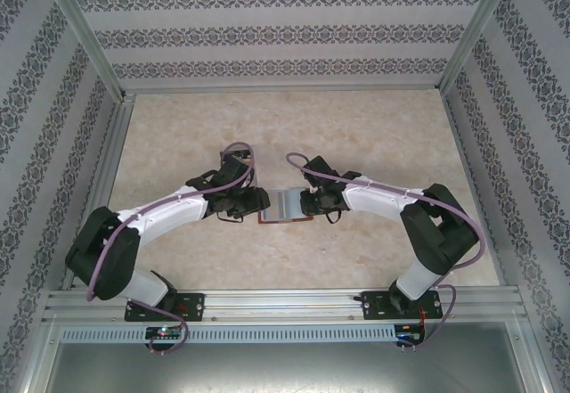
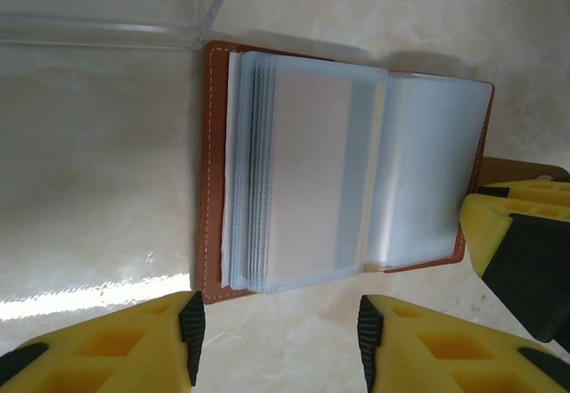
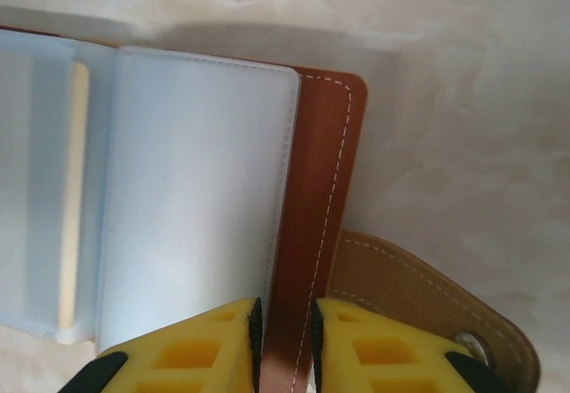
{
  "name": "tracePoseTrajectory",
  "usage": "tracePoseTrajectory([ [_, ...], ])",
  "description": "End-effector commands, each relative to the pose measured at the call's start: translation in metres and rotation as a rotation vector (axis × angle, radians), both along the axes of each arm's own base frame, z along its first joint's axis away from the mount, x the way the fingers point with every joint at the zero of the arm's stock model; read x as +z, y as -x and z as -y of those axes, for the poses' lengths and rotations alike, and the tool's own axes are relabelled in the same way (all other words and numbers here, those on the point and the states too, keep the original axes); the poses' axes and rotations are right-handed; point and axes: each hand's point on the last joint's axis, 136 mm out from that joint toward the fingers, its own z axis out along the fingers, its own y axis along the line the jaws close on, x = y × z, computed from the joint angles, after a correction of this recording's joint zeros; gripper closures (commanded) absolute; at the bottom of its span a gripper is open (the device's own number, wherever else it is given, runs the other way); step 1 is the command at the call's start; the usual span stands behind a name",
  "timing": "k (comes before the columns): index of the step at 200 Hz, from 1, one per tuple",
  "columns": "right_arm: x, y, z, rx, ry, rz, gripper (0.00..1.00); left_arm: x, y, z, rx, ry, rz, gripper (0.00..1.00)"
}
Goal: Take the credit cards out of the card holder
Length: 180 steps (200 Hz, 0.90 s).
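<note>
Marble tabletop (image 1: 178, 135); right gripper (image 3: 285, 313) clamping floppy reddish-brown leather card holder (image 2: 212, 170), left gripper (image 2: 280, 331) released. Pinch thin, probably slick blue-grey cards (image 2: 312, 170) edgewise.

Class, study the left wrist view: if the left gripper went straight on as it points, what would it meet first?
Probably the card holder, at the near edge of its clear sleeves; the open left gripper faces it. Depth is unclear.
</note>
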Motion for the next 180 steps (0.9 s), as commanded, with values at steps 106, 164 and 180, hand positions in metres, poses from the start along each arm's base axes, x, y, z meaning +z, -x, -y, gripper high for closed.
tracePoseTrajectory([
  [106,-0.028,0.013,0.006,-0.040,0.006,-0.075,0.76,-0.024,-0.021,0.033,-0.073,0.019,-0.009,0.60],
  [164,-0.029,0.014,0.005,-0.039,0.004,-0.080,0.75,-0.035,-0.018,0.032,-0.081,-0.009,-0.030,0.60],
  [180,-0.029,0.014,0.005,-0.040,0.003,-0.082,0.75,-0.036,-0.017,0.035,-0.089,0.006,-0.031,0.60],
])
